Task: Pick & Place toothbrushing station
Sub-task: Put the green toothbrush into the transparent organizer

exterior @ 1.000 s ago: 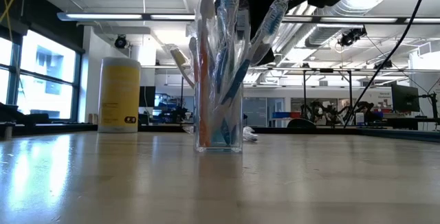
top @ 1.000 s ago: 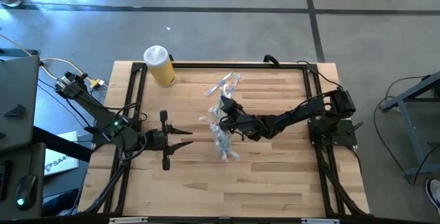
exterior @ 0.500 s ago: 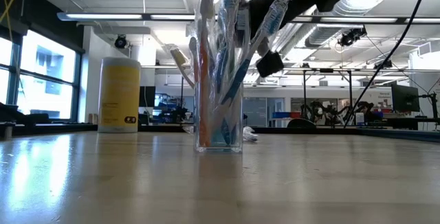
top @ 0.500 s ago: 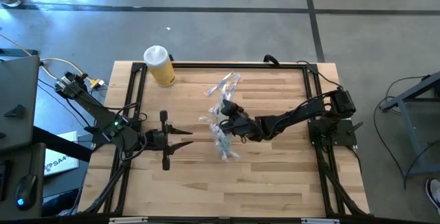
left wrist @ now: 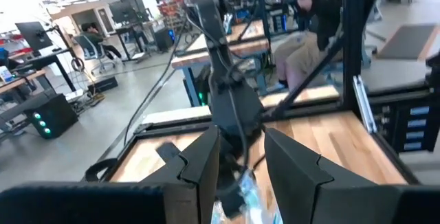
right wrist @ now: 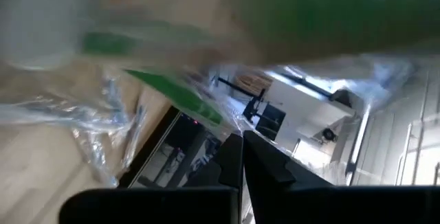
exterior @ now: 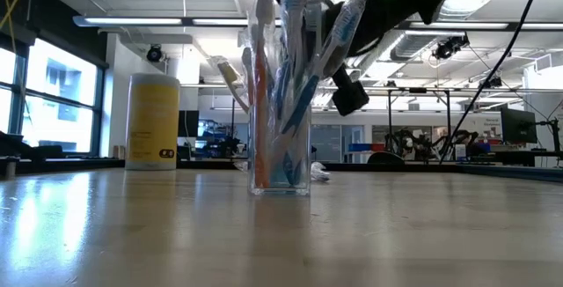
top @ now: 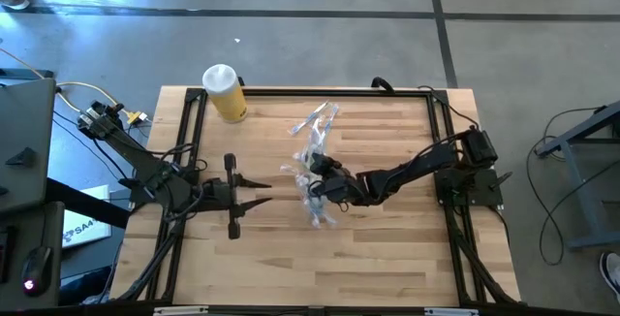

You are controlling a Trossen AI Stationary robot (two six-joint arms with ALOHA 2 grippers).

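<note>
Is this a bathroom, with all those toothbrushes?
Probably not. It looks like a robot lab or workshop: the toothbrushes stand in a clear cup on a wooden table, with ceiling lights and desks with monitors behind.

Toothbrushes (exterior: 286,23) run off the low view's top edge; right wrist view is partly blurred

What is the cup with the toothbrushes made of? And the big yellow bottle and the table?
The cup looks like clear, glossy plastic: you can see the toothbrushes right through it. The yellow bottle seems to be dull, solid plastic. The table looks like pale wood, with plank lines and grain.
</note>
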